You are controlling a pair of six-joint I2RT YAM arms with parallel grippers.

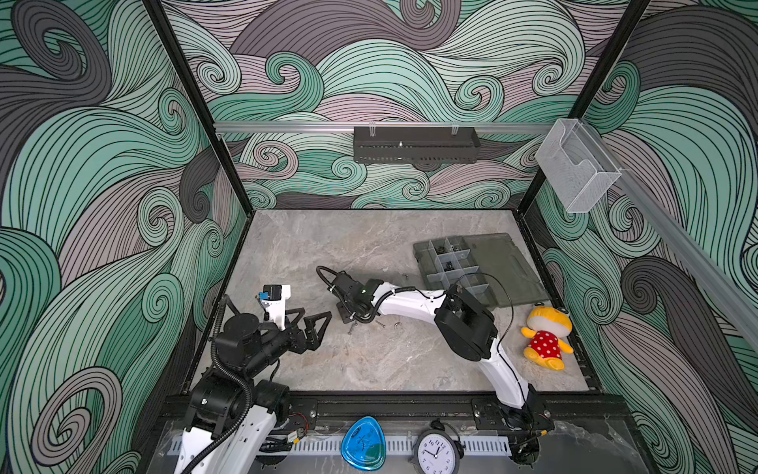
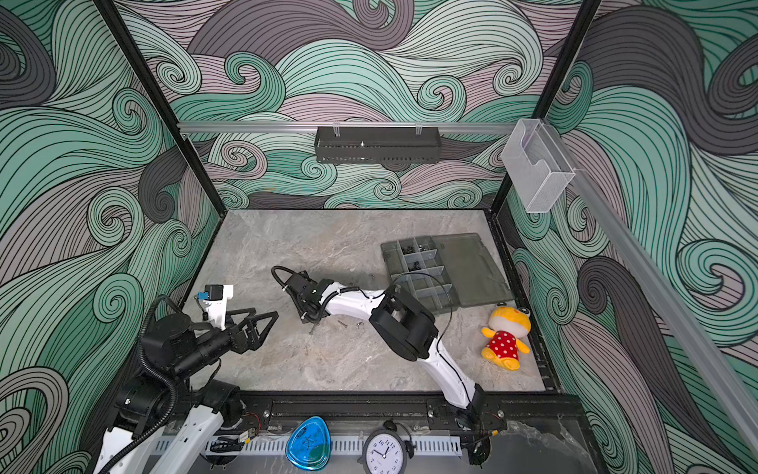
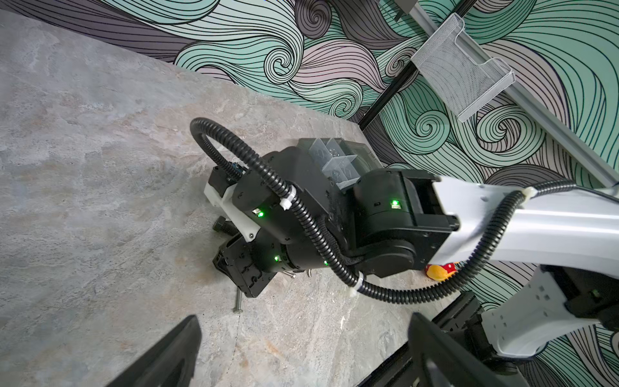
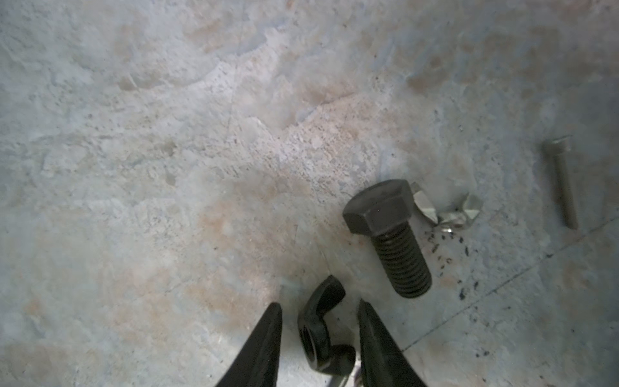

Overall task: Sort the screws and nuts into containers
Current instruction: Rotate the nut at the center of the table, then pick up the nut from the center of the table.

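My right gripper (image 4: 320, 303) points down at the table mid-scene (image 1: 346, 318) and stands open. A black wing nut (image 4: 318, 331) lies on the stone between its fingers, with a gap showing on one side. Just beyond lie a thick black bolt (image 4: 388, 234), a silver wing nut (image 4: 449, 211) and a thin silver screw (image 4: 562, 184). The smoky-grey organiser box (image 1: 434, 283) sits open at the back right, dark pieces in its far compartments (image 1: 443, 248). My left gripper (image 1: 316, 314) hovers open and empty to the left (image 3: 301, 355).
A plush toy (image 1: 545, 336) lies at the right edge near the box's flat lid (image 1: 504, 266). A black perforated tray (image 1: 416, 144) and a silver mesh holder (image 1: 576, 164) hang on the walls. A clock (image 1: 437, 451) and a blue object (image 1: 363, 443) sit on the front rail.
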